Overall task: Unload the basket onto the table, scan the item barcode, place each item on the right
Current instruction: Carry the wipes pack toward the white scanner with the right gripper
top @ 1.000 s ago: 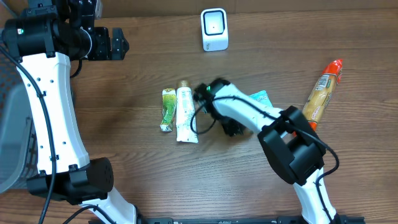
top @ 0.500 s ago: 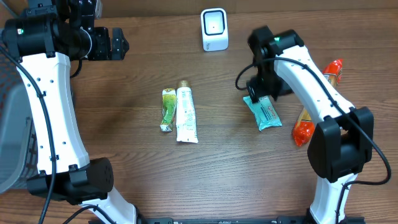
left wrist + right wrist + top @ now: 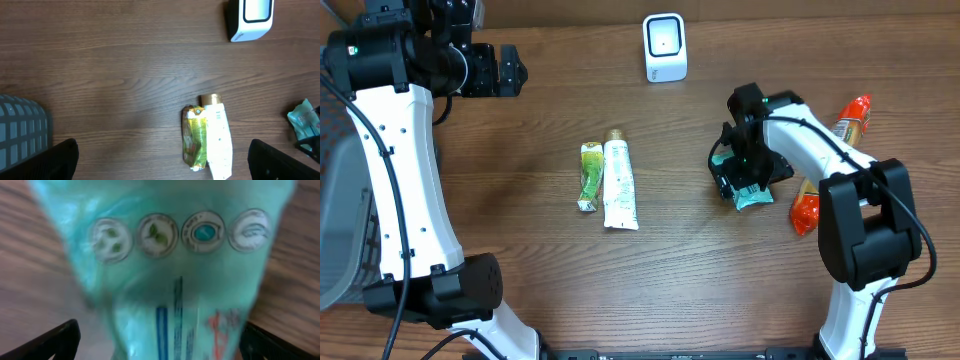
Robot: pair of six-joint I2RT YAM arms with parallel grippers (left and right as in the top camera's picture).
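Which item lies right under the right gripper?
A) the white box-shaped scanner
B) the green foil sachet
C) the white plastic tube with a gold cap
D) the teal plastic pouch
D: the right gripper hovers over the teal plastic pouch, which also fills the right wrist view.

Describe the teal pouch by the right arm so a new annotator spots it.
From the white scanner at the far edge, go right and toward the robot: the teal pouch lies flat on the table beneath the open right end effector. Unlike the white tube and green sachet mid-table or the orange bottle further right, it is mint-teal with four round icons.
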